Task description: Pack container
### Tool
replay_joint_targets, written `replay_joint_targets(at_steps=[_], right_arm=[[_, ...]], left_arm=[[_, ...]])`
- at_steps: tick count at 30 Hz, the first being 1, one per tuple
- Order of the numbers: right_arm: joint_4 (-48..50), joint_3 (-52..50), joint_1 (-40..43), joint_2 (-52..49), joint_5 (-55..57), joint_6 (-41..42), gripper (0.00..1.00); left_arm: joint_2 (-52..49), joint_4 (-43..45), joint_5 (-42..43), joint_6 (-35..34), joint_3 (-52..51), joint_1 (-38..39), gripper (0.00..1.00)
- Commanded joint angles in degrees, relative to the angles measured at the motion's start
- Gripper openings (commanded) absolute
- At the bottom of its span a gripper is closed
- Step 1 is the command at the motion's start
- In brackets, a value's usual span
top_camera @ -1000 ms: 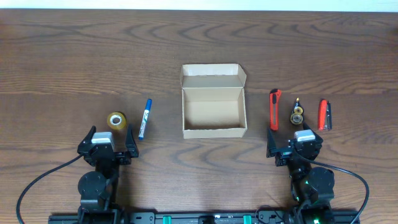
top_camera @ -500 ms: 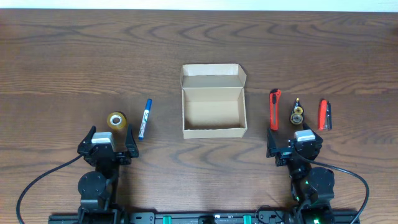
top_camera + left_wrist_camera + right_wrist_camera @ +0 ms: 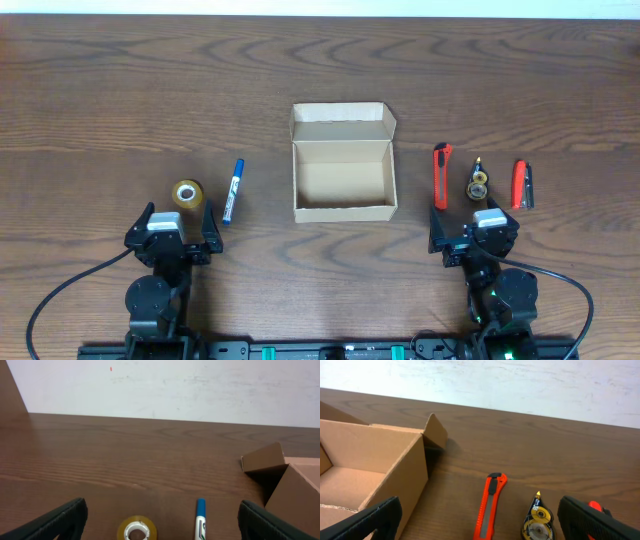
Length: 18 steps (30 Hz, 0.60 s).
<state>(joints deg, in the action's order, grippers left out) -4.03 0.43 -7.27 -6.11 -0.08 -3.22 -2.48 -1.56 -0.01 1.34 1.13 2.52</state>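
tape roll (image 3: pixel 186 193), blue pen (image 3: pixel 233 190), orange cutter (image 3: pixel 441 176), red stapler (image 3: pixel 522 184), wood tbl (image 3: pixel 120 90)

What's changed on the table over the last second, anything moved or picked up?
Nothing visibly changed. The open tan cardboard box, yellowish tape roll, blue marker and orange utility knife lie where they were; the left gripper and right gripper stay open and empty.

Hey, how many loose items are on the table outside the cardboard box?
5. Left of the box: tape roll, blue marker. Right: red utility knife, small yellow-black dispenser, red stapler. None seem hidden.
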Motion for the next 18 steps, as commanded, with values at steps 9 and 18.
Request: replay_joint_targets(at_steps=[9,18], right_arm=[[0.9,3.5,2.7,-2.4,4.4,7.5,0.99],[-4.2,28.9,15.9,-32.1,-10.7,2.3,0.99]], left_arm=[[-0.1,-2.7,-1.5,0.4,-0.8,0.1,0.95],[-0.1,-2.7,-1.5,0.4,-0.8,0.1,0.95]])
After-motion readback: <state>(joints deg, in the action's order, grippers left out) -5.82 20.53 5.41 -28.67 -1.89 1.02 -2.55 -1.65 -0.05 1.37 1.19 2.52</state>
